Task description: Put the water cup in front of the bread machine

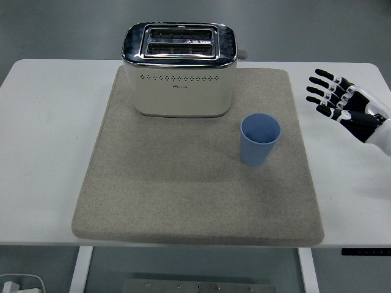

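Matt blue cup (261, 140); rough mat (183, 189)

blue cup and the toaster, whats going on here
Nothing is being held right now. The blue cup stands upright on the beige mat, in front of the toaster and off toward its right corner. The robot's right hand is over the white table at the right edge, fingers spread and apart from the cup. The left arm is not in view.
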Tool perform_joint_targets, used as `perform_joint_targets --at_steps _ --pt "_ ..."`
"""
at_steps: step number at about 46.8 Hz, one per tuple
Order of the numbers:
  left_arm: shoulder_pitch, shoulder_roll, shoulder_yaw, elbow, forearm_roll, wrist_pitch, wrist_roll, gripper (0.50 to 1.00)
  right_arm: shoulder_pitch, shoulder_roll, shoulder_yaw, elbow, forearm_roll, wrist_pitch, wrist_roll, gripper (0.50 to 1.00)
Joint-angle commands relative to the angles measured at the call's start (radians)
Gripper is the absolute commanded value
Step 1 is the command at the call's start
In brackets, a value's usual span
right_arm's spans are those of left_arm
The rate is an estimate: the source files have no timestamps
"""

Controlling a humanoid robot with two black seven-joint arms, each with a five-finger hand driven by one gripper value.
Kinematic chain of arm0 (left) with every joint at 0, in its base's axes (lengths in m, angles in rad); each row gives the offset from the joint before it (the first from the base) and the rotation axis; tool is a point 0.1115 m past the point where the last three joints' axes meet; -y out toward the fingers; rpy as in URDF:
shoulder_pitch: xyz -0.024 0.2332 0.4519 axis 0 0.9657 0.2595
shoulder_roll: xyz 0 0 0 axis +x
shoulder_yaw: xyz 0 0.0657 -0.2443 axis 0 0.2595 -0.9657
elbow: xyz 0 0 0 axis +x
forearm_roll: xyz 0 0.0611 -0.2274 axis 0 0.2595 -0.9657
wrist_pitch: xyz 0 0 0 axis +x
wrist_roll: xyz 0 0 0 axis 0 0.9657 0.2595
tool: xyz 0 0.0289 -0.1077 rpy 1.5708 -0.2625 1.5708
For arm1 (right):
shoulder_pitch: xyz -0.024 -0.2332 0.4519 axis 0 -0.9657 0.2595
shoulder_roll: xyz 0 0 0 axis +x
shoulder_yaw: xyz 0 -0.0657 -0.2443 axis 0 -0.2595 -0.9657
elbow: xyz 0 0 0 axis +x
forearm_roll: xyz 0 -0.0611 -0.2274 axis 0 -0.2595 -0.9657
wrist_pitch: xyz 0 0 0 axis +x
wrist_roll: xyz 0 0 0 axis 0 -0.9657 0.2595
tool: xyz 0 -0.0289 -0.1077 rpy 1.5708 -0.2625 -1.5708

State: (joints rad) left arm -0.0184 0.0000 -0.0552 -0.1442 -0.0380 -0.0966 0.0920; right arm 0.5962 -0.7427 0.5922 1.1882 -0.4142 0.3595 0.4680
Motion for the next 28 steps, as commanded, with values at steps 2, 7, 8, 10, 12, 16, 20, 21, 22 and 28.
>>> perform_joint_targets --at_steps 2,7,8,10,12,16,20,21,22,28 --pt "0.0 0.0 0.0 0.0 0.001 0.0 0.0 1.0 -0.033 -0.018 0.0 0.031 -0.063 -0.008 0.038 0.928" --pt "0.0 0.0 0.0 0.0 0.0 0.0 0.0 1.0 -0.052 -0.018 0.0 0.036 -0.129 -0.027 0.069 0.928" --pt "0.0 0.0 0.0 0.0 0.001 0.0 0.0 1.0 -0.055 -0.017 0.0 0.036 -0.144 -0.036 0.075 0.928" --pt "0.0 0.0 0.0 0.0 0.0 0.0 0.0 1.0 -0.058 -0.014 0.0 0.037 -0.178 -0.053 0.087 0.926" --pt "0.0 0.0 0.0 0.0 0.0 0.0 0.0 1.0 -0.062 -0.012 0.0 0.039 -0.207 -0.069 0.095 0.926" --pt "0.0 0.0 0.0 0.0 0.0 0.0 0.0 1.0 -0.064 -0.007 0.0 0.042 -0.251 -0.102 0.096 0.926" --pt "0.0 0.0 0.0 0.0 0.001 0.0 0.0 1.0 -0.068 -0.007 -0.002 0.045 -0.288 -0.125 0.097 0.926" --pt "0.0 0.0 0.0 0.0 0.0 0.0 0.0 1.0 -0.07 -0.007 -0.002 0.045 -0.299 -0.131 0.097 0.926" --pt "-0.002 0.0 0.0 0.0 0.0 0.0 0.0 1.0 -0.07 -0.007 -0.002 0.047 -0.31 -0.137 0.097 0.926" --pt "0.0 0.0 0.0 0.0 0.0 0.0 0.0 1.0 -0.075 -0.004 -0.012 0.07 -0.38 -0.198 0.101 0.926"
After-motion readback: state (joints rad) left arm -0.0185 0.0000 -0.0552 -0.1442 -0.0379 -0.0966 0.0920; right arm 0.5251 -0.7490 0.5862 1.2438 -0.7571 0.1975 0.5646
